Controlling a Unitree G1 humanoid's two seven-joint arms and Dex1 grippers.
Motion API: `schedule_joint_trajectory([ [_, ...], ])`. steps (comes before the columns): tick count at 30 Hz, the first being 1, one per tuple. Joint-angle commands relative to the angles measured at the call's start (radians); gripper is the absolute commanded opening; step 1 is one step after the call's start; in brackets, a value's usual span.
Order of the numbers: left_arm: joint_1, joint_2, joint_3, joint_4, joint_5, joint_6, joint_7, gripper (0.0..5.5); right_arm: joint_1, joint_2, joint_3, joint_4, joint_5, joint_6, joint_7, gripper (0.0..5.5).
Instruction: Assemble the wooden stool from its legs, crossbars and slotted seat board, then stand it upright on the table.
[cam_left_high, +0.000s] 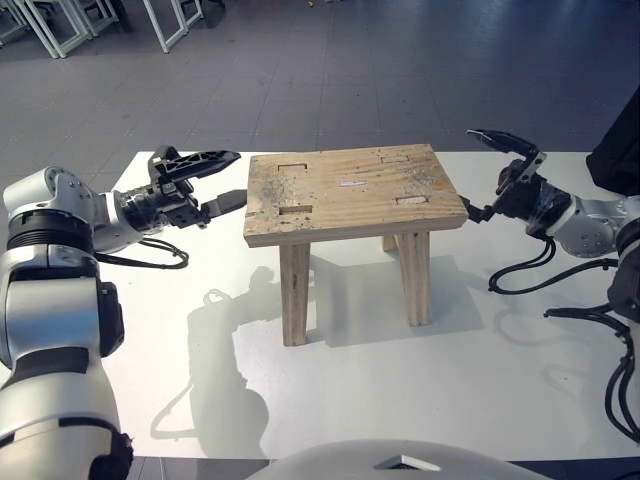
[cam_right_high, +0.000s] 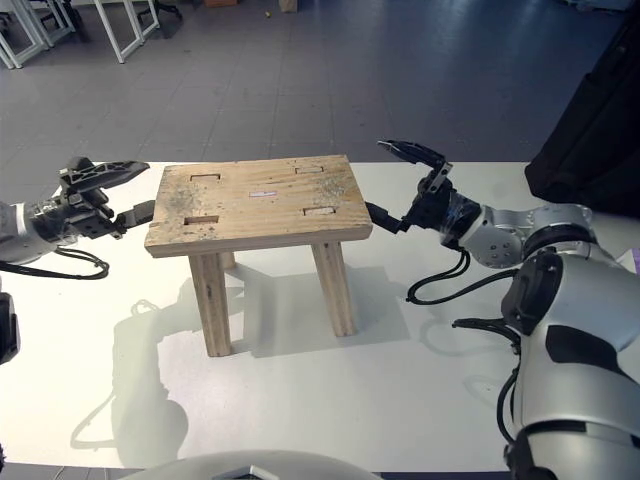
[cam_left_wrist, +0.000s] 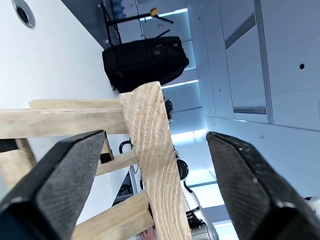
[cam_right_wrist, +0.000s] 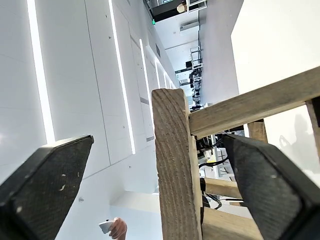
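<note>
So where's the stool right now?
In the eye views the stool stands upright in the middle of the white table, with the left gripper open at its left end and the right gripper open at its right end.

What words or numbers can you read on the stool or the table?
No text here can be read.
White sticker on top of the stool's seat board: any print on it is too small to read.
</note>
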Motion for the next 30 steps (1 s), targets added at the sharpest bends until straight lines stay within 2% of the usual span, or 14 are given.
schedule_joint_trajectory([
  [1,0.048,0.038,0.053,-0.014,0.056,-0.136,-0.007,3.73,0.146,0.022,-0.107,-0.262,0.008,-0.060,0.029,4.73],
  [3,0.130,-0.007,0.142,-0.144,0.052,-0.285,0.103,3.73,0.272,0.123,-0.272,-0.560,0.084,-0.273,0.011,4.73],
  [4,0.155,-0.071,0.245,-0.176,0.035,-0.433,0.274,3.73,0.350,0.199,-0.312,-0.773,0.054,-0.442,-0.031,4.73],
  [5,0.182,-0.155,0.368,-0.220,0.001,-0.565,0.477,3.73,0.427,0.261,-0.291,-0.967,-0.043,-0.616,-0.099,4.73],
  [6,0.227,-0.236,0.438,-0.309,0.013,-0.689,0.644,3.73,0.500,0.304,-0.227,-1.132,-0.179,-0.780,-0.175,4.73],
  [7,0.288,-0.317,0.465,-0.431,0.053,-0.787,0.784,3.73,0.560,0.344,-0.164,-1.246,-0.313,-0.918,-0.275,4.73],
  [9,0.433,-0.444,0.409,-0.675,0.250,-1.016,1.048,3.73,0.652,0.393,-0.080,-1.339,-0.488,-1.008,-0.484,4.73],
  [11,0.515,-0.505,0.346,-0.776,0.386,-1.133,1.217,3.73,0.709,0.421,-0.027,-1.378,-0.583,-1.069,-0.551,4.73],
  [14,0.539,-0.564,0.318,-0.800,0.427,-1.163,1.304,3.73,0.766,0.374,0.154,-1.399,-0.841,-1.201,-0.617,4.73],
  [16,0.545,-0.561,0.263,-0.815,0.486,-1.189,1.310,3.73,0.775,0.398,0.192,-1.391,-0.906,-1.249,-0.647,4.73],
  [21,0.528,-0.564,0.210,-0.809,0.570,-1.236,1.336,3.73,0.796,0.465,0.230,-1.370,-0.980,-1.318,-0.690,4.73],
  [30,0.492,-0.581,0.190,-0.803,0.583,-1.233,1.329,3.73,0.796,0.478,0.204,-1.357,-1.016,-1.329,-0.711,4.73],
])
